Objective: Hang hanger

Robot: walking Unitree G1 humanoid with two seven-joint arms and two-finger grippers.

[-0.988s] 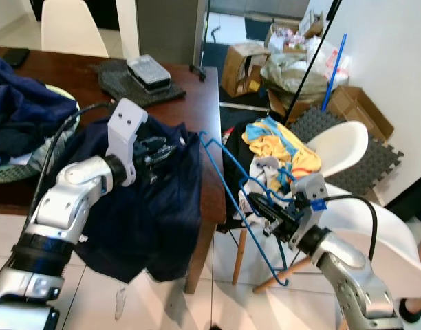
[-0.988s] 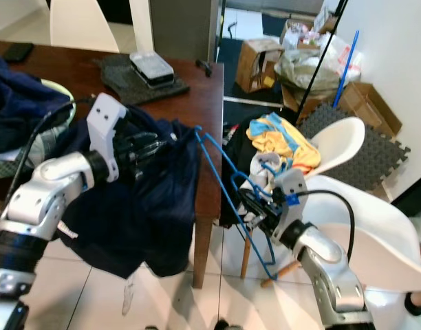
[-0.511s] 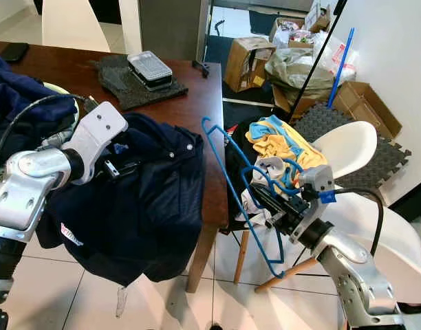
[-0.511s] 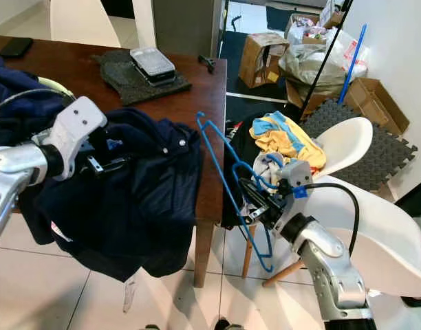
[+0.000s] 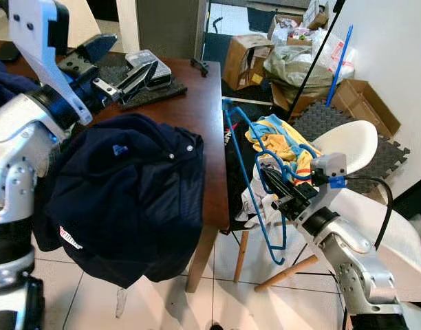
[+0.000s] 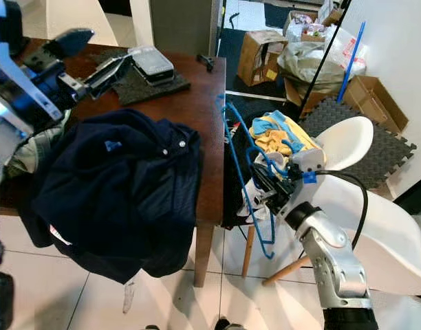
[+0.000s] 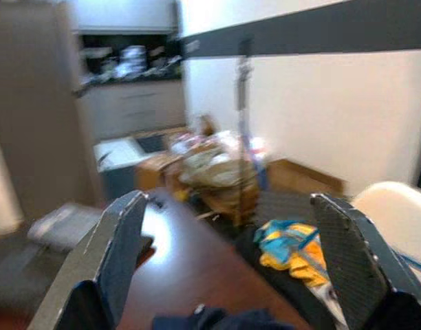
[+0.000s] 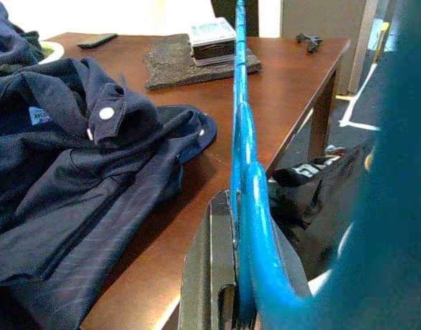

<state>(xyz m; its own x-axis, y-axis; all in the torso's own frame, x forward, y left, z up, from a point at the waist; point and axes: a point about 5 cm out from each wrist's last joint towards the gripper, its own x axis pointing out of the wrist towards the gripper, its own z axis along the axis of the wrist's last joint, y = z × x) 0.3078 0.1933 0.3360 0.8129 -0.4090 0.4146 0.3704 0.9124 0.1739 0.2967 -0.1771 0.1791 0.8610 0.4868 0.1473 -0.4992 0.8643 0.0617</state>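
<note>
Left eye view: left gripper [image 5: 121, 65] at upper left, fingers spread wide and empty, above the navy garment [image 5: 124, 199] draped over the table [image 5: 193, 110] edge. Right gripper [image 5: 283, 192] at centre right clamps the blue hanger [image 5: 248, 168]. Right wrist view: fingers [image 8: 214, 275] closed on the hanger.

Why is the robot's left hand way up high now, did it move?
Yes. The left hand has let go of the navy shirt and risen. It is open above the black mat on the table, not down at the shirt.
</note>
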